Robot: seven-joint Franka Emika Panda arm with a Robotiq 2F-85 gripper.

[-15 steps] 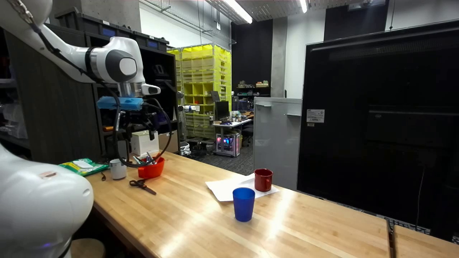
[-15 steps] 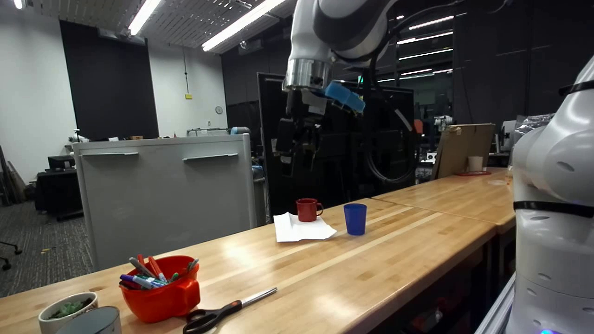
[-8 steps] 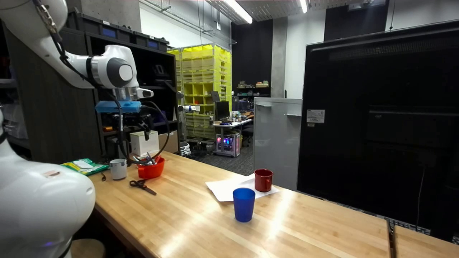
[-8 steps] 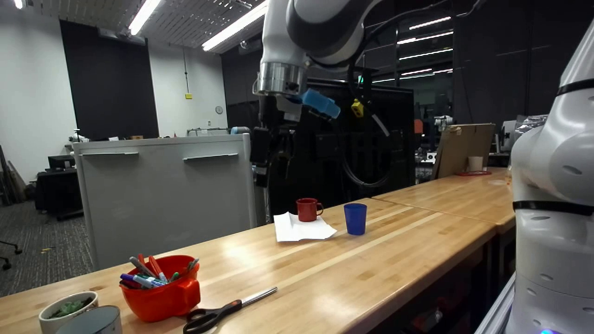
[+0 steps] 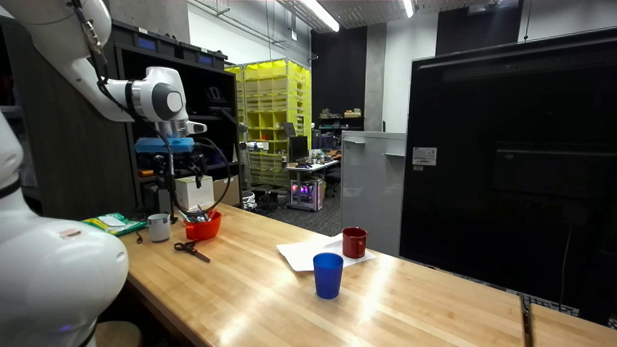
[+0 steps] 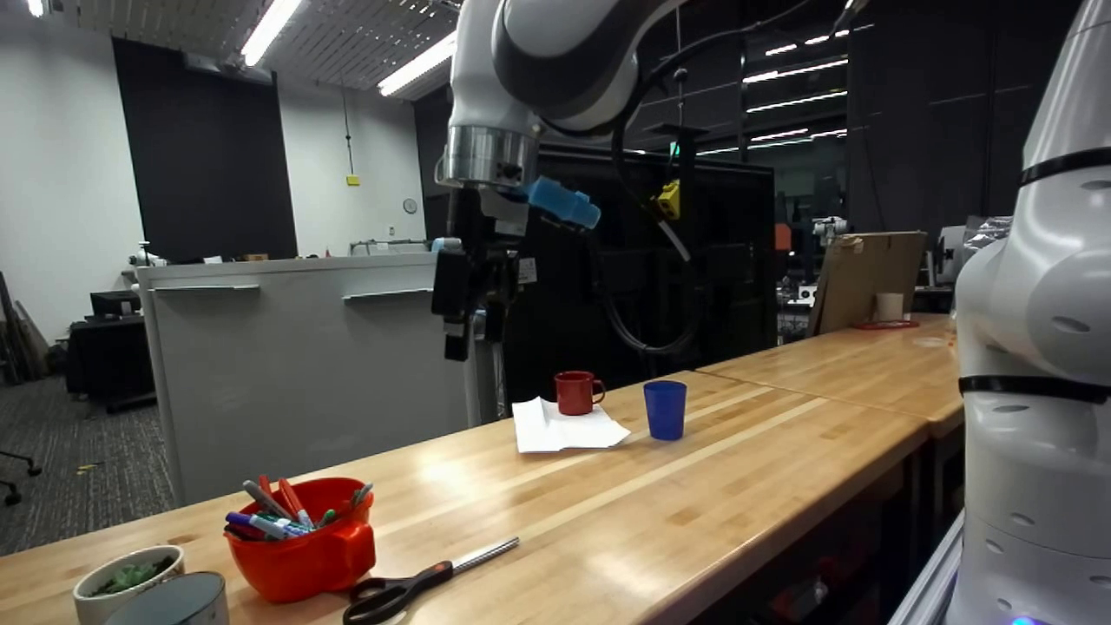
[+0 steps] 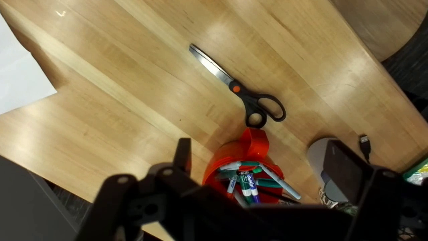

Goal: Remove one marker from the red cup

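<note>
The wide bright red cup [image 6: 299,569] stands upright on the wooden table, with several markers [image 6: 276,521] poking out of its top. The cup also shows in an exterior view [image 5: 202,230] and in the wrist view [image 7: 219,162], its lower part there hidden by the gripper body. In the wrist view a green marker [image 7: 245,189] and a purple marker [image 7: 253,189] lie side by side inside it. My gripper [image 7: 260,150] is open and empty, its fingers wide apart with the cup seen between them. In both exterior views the gripper [image 6: 476,337] hangs well above the table, apart from the cup.
Black scissors [image 7: 244,93] lie by the cup's handle. A grey mug [image 5: 159,227] and a potted plant [image 6: 130,577] stand close beside the cup. A blue cup [image 6: 665,411] and a dark red mug [image 6: 575,393] on white paper [image 6: 564,430] stand farther along the table.
The arm has moved toward the red cup's end of the table and come lower. The gripper has stayed open. The cup, markers and other objects have not moved.
</note>
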